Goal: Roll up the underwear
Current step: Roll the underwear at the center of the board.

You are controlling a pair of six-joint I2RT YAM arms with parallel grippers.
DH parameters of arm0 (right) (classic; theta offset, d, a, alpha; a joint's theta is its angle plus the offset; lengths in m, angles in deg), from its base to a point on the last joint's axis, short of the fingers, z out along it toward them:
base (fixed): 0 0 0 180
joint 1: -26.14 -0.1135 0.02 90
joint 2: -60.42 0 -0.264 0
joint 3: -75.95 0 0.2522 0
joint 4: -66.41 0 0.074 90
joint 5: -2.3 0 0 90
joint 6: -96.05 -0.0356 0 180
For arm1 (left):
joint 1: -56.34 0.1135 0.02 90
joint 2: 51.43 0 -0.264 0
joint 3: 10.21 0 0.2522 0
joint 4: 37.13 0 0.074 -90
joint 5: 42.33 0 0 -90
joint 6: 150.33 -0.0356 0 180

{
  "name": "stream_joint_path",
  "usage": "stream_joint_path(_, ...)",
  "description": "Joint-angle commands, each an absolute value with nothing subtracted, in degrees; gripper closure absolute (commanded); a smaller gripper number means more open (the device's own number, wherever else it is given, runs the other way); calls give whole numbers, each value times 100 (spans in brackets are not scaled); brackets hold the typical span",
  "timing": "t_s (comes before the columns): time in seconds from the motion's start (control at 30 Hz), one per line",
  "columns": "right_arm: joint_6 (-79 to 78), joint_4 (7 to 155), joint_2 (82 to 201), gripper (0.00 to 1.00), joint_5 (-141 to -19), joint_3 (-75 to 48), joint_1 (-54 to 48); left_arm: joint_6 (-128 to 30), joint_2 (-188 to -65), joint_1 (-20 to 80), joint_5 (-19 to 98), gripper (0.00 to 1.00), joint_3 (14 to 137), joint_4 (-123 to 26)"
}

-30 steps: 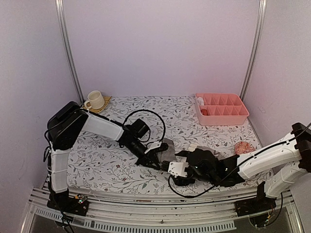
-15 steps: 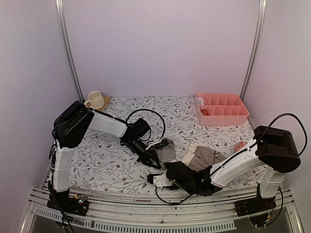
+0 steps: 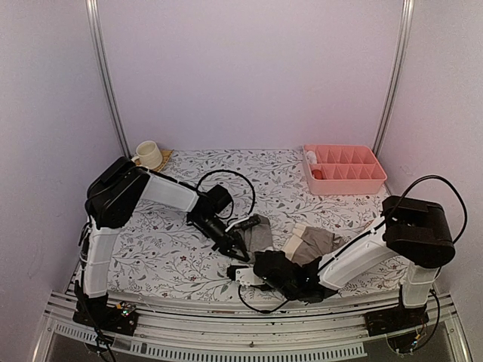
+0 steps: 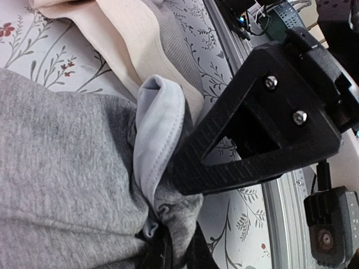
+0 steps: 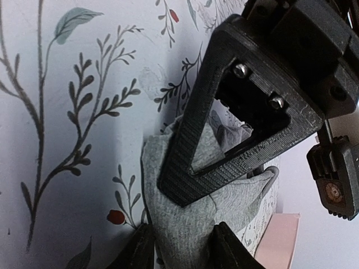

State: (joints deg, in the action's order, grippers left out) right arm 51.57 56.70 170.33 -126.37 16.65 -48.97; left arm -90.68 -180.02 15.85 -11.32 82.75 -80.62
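While the left gripper [image 3: 237,255] is clenched on the grey underwear [image 3: 259,234], biting a bunched fold of grey cloth and its pale edging between its black fingers, the right gripper [image 3: 236,271] sits just beside it at the near side of the same garment. Seen from the right wrist, a corner of the grey cloth rises between that gripper's two fingers and touches them both, but whether they pinch it tight or merely stand around it cannot be told. The grey underwear lies near the middle of the flower-printed worktop [image 3: 162,253], a little towards the front edge, with its near corner gathered up where the two grippers meet. The taupe underwear [image 3: 309,243] lies just to the right of it, its cream waistband turned towards the grey one; the left wrist view shows the cream band right next to the grey cloth. The right arm stretches low across the front of the worktop, passing close to the taupe piece. A pink tray [image 3: 343,185] with dividers stands at the far right corner, and a cream cup [image 3: 149,154] stands at the far left corner.
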Motion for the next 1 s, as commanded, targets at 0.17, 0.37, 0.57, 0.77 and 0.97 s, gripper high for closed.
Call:
stream_joint_path(0.17,4823,6434,17401,72,-12439,1389,-4698,-9179,-18340,1705,-436,100,8177,-8578)
stream_joint_path(0.37,4522,6982,17449,89,-12031,1196,-4691,-9280,-18163,1732,-531,82,8150,-8600)
stream_joint_path(0.57,3887,8032,17370,94,-11042,783,-4452,-9397,-17448,1741,-479,48,7738,-8161)
stream_joint_path(0.77,3417,8769,17285,95,-10275,463,-4189,-9148,-16588,1790,-91,27,7063,-7230)
stream_joint_path(0.97,3117,9629,17283,96,-9131,-87,-3881,-8934,-15318,1990,720,9,6092,-5863)
